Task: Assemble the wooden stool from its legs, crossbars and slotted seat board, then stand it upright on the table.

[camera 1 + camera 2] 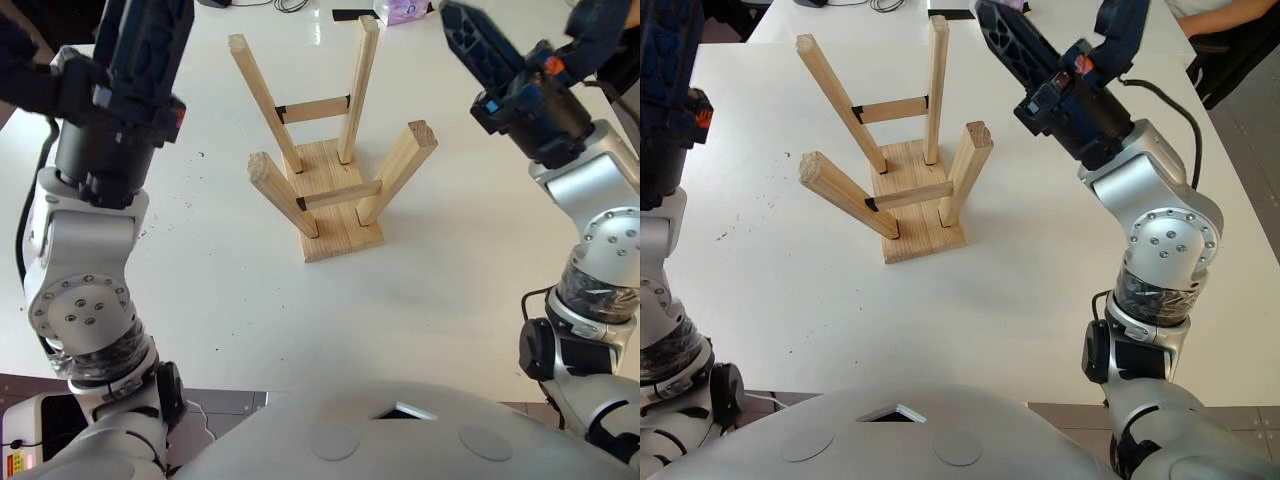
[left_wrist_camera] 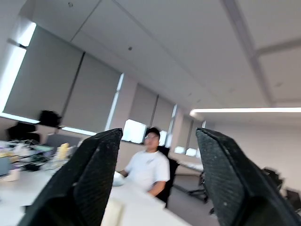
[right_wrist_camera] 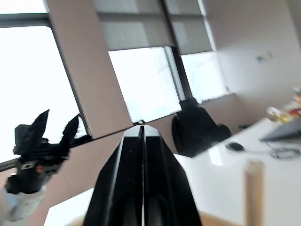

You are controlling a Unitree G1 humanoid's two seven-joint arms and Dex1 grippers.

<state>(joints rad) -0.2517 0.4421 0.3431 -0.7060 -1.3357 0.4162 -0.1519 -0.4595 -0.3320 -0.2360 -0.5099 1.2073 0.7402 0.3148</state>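
Well, the stool (image 1: 322,190) sits upside down in the middle of the white worktop (image 1: 440,290). Its seat board (image 1: 340,238) lies flat on the surface, and the four legs (image 1: 264,95) stick up from it, leaning outward a little. Two crossbars (image 1: 316,108) are in place. One joins the pair of legs on the stool's far side. The other joins the pair on its near side, at about the same height.

Neither arm touches the stool. The left hand (image 2: 159,134) is raised off to the stool's left, well apart from it. Its two dark fingers (image 2: 96,179) are spread wide with nothing between them. The right hand (image 3: 142,129) is raised on the stool's right, up above the level of the leg tops and apart from them. Its fingers (image 1: 1005,35) are pressed flat together into a single point and hold nothing.

A small lilac packet (image 1: 405,10) lies on the worktop beyond the stool, at the far edge.
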